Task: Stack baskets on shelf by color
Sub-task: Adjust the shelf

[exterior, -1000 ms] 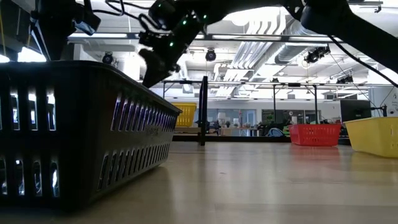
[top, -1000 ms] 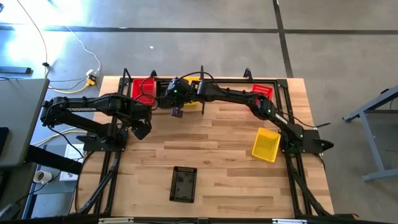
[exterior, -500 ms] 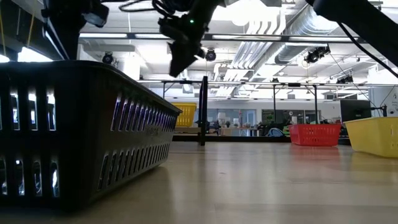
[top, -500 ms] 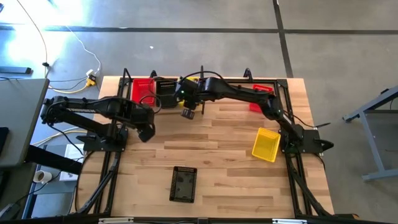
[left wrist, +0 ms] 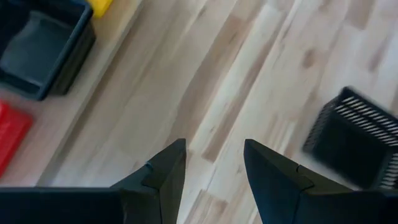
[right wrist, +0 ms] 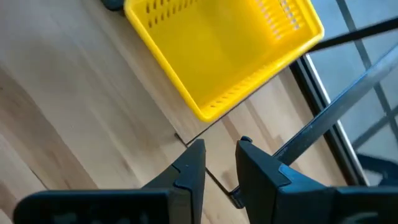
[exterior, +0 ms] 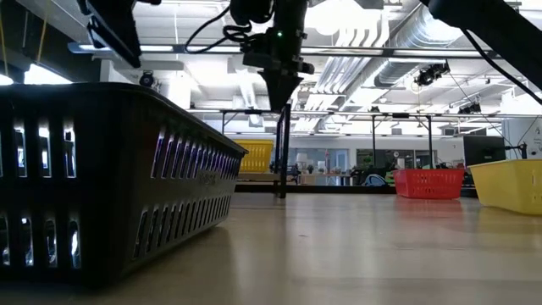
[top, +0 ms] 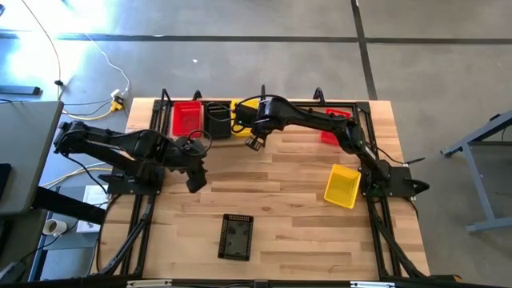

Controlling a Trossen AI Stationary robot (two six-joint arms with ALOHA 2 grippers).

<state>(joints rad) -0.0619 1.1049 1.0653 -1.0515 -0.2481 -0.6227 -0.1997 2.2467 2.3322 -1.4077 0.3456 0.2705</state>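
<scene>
The right gripper [top: 253, 143] hangs empty, fingers parted, just near of the shelf [top: 276, 130], where red [top: 186, 118], black [top: 217, 119] and yellow [right wrist: 224, 46] baskets sit. The left gripper [top: 194, 181], also parted and empty, hovers over the tabletop [top: 288, 216]. A placing step looks finished; next, I judge, is fetching the loose black basket [top: 237, 237] or yellow one [top: 342, 185].

Table [top: 280, 180] centre bare, passable. Obstacles: black basket [top: 236, 238] near front, yellow basket [top: 342, 185] at right, shelf [top: 284, 132] with posts along back.
</scene>
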